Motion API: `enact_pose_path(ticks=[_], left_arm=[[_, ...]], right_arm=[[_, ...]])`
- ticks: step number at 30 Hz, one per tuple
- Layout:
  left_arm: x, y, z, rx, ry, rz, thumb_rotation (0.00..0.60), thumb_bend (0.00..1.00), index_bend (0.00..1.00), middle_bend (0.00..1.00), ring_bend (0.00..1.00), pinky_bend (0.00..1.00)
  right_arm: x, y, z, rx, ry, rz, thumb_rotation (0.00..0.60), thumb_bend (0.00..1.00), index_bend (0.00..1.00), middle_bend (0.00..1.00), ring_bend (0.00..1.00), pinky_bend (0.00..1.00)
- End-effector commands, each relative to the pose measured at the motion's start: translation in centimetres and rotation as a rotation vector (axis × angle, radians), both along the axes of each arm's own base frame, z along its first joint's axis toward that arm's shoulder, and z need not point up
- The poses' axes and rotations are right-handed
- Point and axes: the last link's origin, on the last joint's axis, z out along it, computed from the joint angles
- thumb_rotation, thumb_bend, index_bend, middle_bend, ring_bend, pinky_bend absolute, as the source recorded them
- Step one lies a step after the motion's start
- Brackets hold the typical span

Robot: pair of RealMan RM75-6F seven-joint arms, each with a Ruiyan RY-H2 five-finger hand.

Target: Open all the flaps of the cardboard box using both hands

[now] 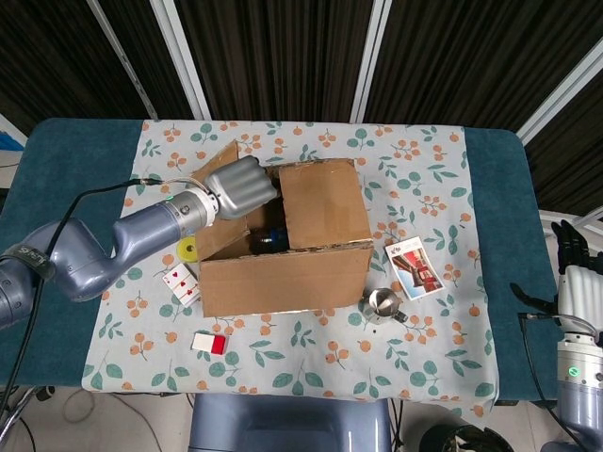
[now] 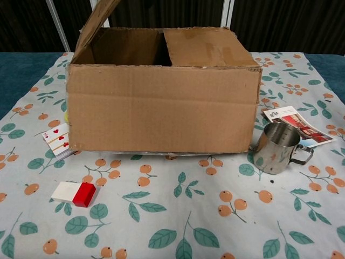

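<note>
the cardboard box sits mid-frame; its left flap is raised, its right flap lies flat. the left hand curls on the raised flap. the right hand, lower right, is unreadable.

The left arm, at the left of the head view, is made of rounded blue-grey segments with a silver wrist section carrying a small green light. A thin black cable loops along it. Its hand is pale grey with smooth, blocky fingers. At the lower right edge, the right hand is black above a white-grey forearm with a green dot.
</note>
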Motion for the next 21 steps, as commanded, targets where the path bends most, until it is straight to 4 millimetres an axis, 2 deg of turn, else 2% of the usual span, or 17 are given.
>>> enact_pose_path(ticks=[1, 11, 21], left_arm=[[0.2, -0.4, 0.8, 0.005, 0.007, -0.001, 0.600, 0.87, 0.39, 0.68, 0.34, 0.37], [0.3, -2.0, 3.2, 0.013, 0.050, -0.005, 0.600, 0.87, 0.38, 0.68, 0.34, 0.37], [-1.1, -3.2, 5.3, 0.032, 0.085, 0.023, 0.600, 0.87, 0.36, 0.67, 0.34, 0.37]], right_arm=[[0.0, 0.0, -0.1, 0.003, 0.001, 0.000, 0.600, 0.21, 0.00, 0.00, 0.00, 0.22], [-0.5, -0.2, -0.5, 0.012, 0.008, -0.015, 0.600, 0.21, 0.00, 0.00, 0.00, 0.22], [-0.6, -0.2, -0.4, 0.003, 0.009, -0.015, 0.600, 0.21, 0.00, 0.00, 0.00, 0.22]])
